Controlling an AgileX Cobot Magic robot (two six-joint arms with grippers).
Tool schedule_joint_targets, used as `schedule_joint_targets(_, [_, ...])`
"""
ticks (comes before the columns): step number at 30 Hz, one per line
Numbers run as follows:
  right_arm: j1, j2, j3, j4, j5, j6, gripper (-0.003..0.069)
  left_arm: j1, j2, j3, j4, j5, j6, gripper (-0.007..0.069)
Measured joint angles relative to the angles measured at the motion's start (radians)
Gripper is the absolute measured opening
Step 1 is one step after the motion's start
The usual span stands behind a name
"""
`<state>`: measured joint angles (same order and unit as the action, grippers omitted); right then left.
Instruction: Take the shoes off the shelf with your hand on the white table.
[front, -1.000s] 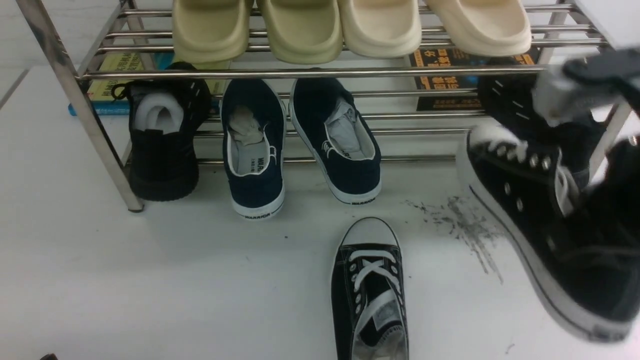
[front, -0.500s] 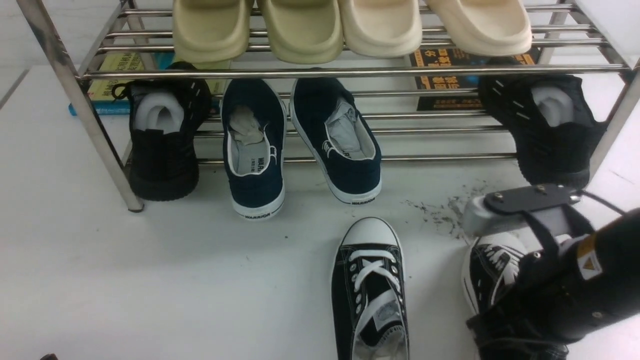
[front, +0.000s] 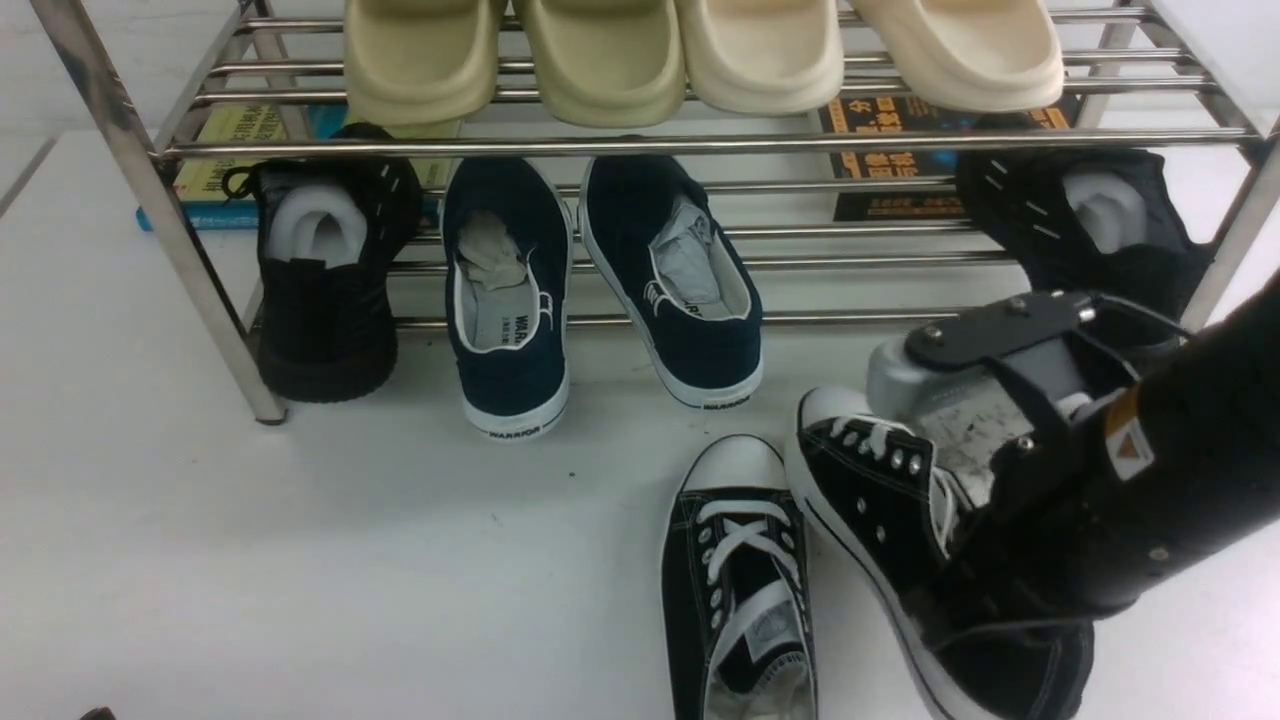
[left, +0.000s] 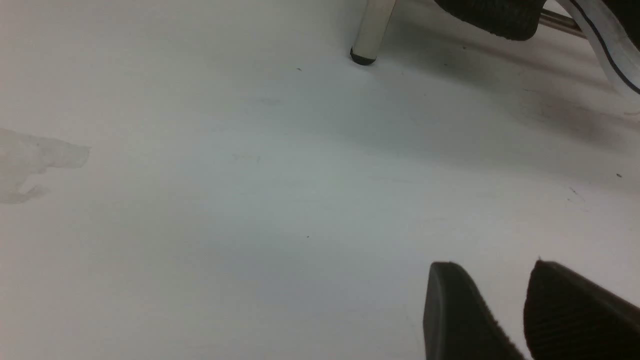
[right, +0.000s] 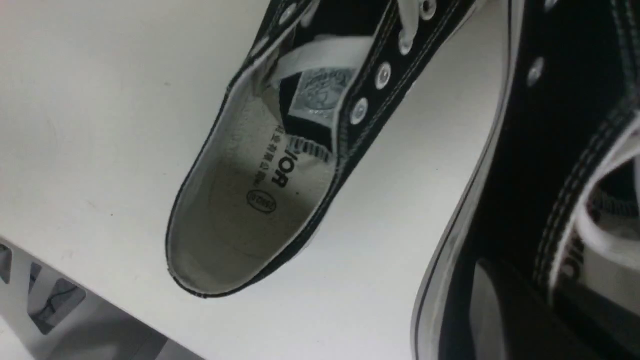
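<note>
The right end effector (front: 985, 520) is clamped on the collar of the tilted sneaker (front: 880, 480), which leans low over the tabletop (front: 300, 560) just beside its mate (front: 738, 560) standing there, so letting go at this lean could roll it over or knock the mate askew.

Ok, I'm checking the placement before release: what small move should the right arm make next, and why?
Probably roll the held sneaker level and lower it flat: it hangs tilted in the right gripper, beside the first sneaker, which lies flat on the white table.
</note>
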<state>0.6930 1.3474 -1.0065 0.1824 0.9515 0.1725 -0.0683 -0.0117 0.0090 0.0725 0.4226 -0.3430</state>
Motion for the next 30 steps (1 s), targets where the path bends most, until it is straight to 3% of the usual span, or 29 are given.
schedule_joint_targets(10, [0.052,0.036,0.052,-0.03,-0.122,0.055,0.0016,0.0,0.0,0.0,0.0,0.0,0.0,0.0242])
schedule_joint_targets(24, [0.052,0.04,0.039,-0.182,-0.109,0.132,0.0018,0.0,0.0,0.0,0.0,0.0,0.0,0.0242])
schedule_joint_targets(30, [0.053,0.055,0.037,-0.182,-0.109,0.132,0.002,0.0,0.0,0.0,0.0,0.0,0.0,0.0242])
